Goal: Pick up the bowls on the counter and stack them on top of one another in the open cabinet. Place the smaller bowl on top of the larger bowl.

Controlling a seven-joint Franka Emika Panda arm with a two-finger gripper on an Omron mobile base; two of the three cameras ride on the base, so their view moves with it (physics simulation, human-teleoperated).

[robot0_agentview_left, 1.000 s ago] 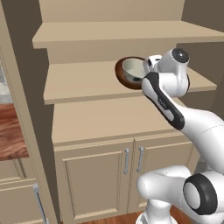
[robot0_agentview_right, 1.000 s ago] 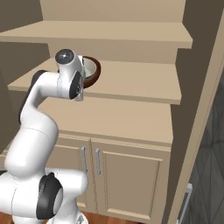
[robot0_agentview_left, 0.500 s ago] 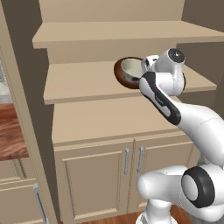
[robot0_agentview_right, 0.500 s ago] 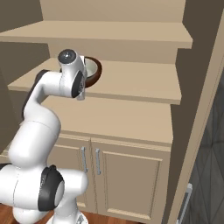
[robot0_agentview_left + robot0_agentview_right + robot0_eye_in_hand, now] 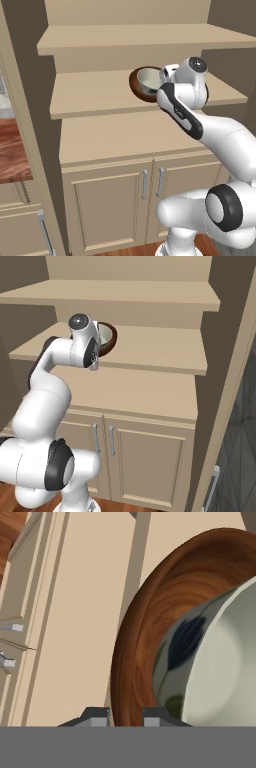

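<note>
Here, the hand (image 5: 126,716) grips the rim of the larger bowl (image 5: 150,642) at the open cabinet (image 5: 125,140).

Seen along the hand, its two dark fingertips (image 5: 97,716) stand close together at the lower edge, one on either side of the brown bowl's thick rim, fingers narrowed on it. The smaller bowl (image 5: 220,657), pale with dark bluish marks, sits nested inside the brown one, just beyond the rim. From the base cameras, both bowls are roughly upright, mouths facing up, over the middle shelf (image 5: 100,95), with the white arm's wrist pressed against them. Below the shelves, two panelled doors (image 5: 110,200) with metal bar handles stand shut. A strip of reddish-brown bench (image 5: 12,150) shows at far left.
</note>
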